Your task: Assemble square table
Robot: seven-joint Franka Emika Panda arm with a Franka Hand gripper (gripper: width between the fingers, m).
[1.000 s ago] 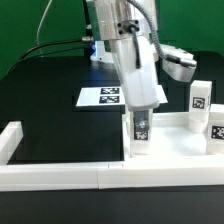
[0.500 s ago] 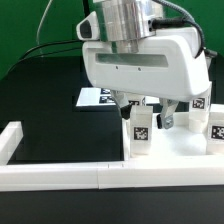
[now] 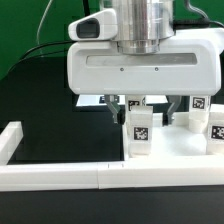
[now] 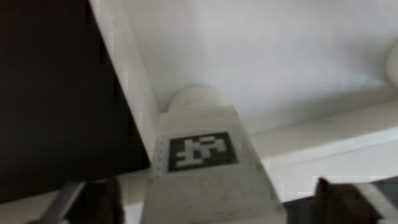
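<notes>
One leg (image 3: 140, 133) stands upright on the slab (image 3: 185, 150), the hand (image 4: 199, 203) open astride it, fingers (image 4: 80, 205) clear. It looks light, stiff and slick; I'd pinch its flat sides.

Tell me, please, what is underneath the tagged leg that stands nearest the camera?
The leg stands upright on the white square slab, near its corner. Whether a socket lies beneath its foot cannot be seen; the leg covers that spot.

Ext view: low, front-on across dark table (image 3: 40, 110), close to low white wall (image 3: 60, 178); arm fills upper frame. Wrist cam: looks down, v. close. Both share tagged leg (image 3: 139, 132) (image 4: 205, 150) on slab (image 3: 185, 150) (image 4: 267, 50)
</notes>
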